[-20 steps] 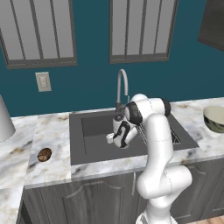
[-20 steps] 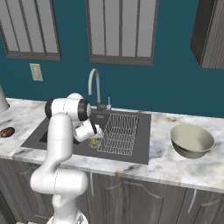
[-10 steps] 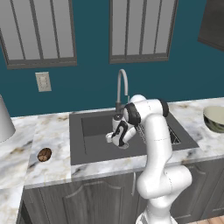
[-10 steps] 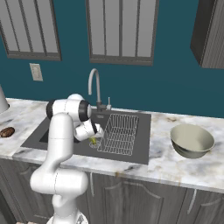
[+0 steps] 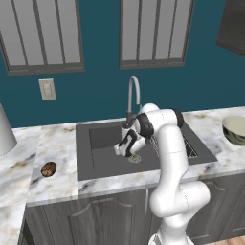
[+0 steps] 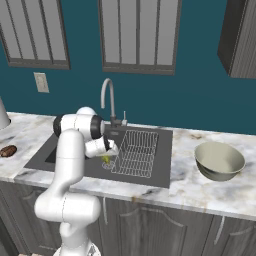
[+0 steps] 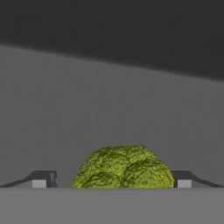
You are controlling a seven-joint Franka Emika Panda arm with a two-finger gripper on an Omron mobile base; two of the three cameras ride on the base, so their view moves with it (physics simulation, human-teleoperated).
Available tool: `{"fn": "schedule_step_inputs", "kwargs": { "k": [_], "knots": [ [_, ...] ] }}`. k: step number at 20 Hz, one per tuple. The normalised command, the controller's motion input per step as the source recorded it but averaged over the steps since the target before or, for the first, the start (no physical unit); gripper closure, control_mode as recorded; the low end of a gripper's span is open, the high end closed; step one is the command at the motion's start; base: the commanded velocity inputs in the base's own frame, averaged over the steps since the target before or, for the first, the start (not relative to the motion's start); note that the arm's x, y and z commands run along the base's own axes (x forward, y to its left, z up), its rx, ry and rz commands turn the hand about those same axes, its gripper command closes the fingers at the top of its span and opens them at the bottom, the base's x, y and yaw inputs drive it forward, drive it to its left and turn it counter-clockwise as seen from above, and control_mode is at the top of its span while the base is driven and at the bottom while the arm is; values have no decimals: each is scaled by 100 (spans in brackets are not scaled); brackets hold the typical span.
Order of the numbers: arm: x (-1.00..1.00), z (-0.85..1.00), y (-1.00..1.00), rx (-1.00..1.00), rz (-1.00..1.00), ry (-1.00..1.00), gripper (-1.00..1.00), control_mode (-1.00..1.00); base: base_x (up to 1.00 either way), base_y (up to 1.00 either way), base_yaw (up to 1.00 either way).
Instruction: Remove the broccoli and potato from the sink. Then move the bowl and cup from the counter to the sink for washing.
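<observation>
The broccoli point(image 7: 124, 168), a bumpy yellow-green floret, lies on the floor of the dark grey sink point(image 5: 103, 155). My gripper point(image 7: 113, 181) is open, with one finger tip on either side of the floret and a gap only to the left one. In the right base view the gripper point(image 6: 111, 152) hangs low in the sink over the broccoli point(image 6: 106, 160). The potato point(image 5: 48, 168), a dark reddish-brown lump, rests on the white marble counter point(image 5: 57, 184) left of the sink. The bowl point(image 6: 219, 160) stands on the counter to the right. The cup is out of view.
A wire rack point(image 6: 136, 152) fills the right half of the sink, close beside my gripper. The curved chrome faucet point(image 5: 134, 93) rises behind the basin. A pale rounded object point(image 5: 5, 131) stands at the far left of the counter.
</observation>
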Motion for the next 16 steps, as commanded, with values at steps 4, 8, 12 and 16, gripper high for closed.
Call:
{"fn": "schedule_step_inputs", "kwargs": {
  "k": [4, 8, 12, 16],
  "knots": [
    [-8, -16, -1, 0, -1, 17, -100, -100, 0, 0, 0],
    [-11, -15, -10, 0, -7, 16, -100, -100, 0, 0, 0],
    [-15, -12, -15, 0, -10, 11, -100, -100, 0, 0, 0],
    [-20, -14, -7, 0, -9, 6, -100, -100, 0, 0, 0]
  ]
}}
